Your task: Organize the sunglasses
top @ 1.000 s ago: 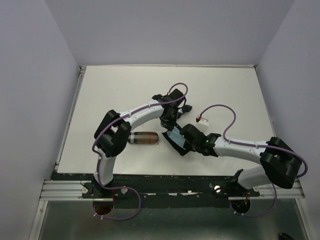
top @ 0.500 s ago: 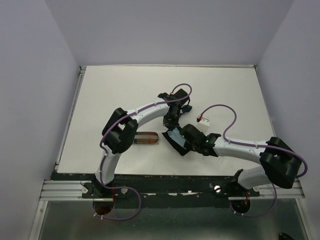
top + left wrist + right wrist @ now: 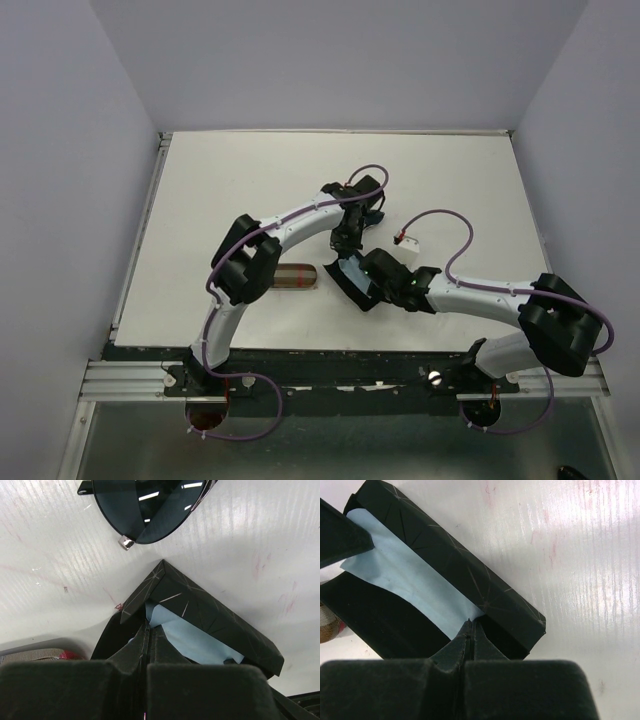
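Observation:
The black-framed sunglasses (image 3: 145,505) with dark lenses lie on the table just beyond the plain black case (image 3: 210,615), which is open with a light blue cloth (image 3: 195,640) inside. My left gripper (image 3: 148,626) is shut with its tips at one end of the cloth and seems to pinch it. My right gripper (image 3: 470,622) is shut at the cloth's (image 3: 415,585) other end, inside the case (image 3: 470,575). In the top view both grippers, left (image 3: 345,250) and right (image 3: 362,278), meet over the case (image 3: 350,290). The orange sunglasses are out of view.
The plaid case (image 3: 293,276) lies left of the black case, partly under my left arm; it also shows in the left wrist view (image 3: 35,654). A small white connector (image 3: 408,240) on the right arm's cable hangs over the table to the right.
My left arm's elbow has swung right, covering more of the plaid case, while its gripper stays at the black case. The right arm has barely moved.

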{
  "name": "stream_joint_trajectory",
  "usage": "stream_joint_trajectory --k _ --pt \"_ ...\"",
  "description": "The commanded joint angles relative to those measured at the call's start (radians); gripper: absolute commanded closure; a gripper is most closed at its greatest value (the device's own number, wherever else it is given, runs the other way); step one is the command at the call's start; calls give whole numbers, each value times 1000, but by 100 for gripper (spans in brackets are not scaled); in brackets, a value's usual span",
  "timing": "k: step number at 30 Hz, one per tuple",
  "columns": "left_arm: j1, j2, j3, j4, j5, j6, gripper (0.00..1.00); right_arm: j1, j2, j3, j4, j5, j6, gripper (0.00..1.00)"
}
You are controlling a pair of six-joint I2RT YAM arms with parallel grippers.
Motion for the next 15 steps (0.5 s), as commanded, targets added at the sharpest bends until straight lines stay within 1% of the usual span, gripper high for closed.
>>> stream_joint_trajectory --k 1,6,9,11,15 --pt "-7 26 61 -26 -35 -22 100 6 8 -19 7 60 41 99" --pt "-8 76 139 -99 -57 -38 100 6 0 -22 9 68 51 99" --pt "-8 86 144 -132 -86 -55 100 6 -3 -22 7 68 49 99" --pt "-8 86 137 -147 -95 -58 97 6 -1 -22 6 66 49 99" --pt "-8 72 97 -139 -97 -59 89 6 8 -17 9 57 44 99"
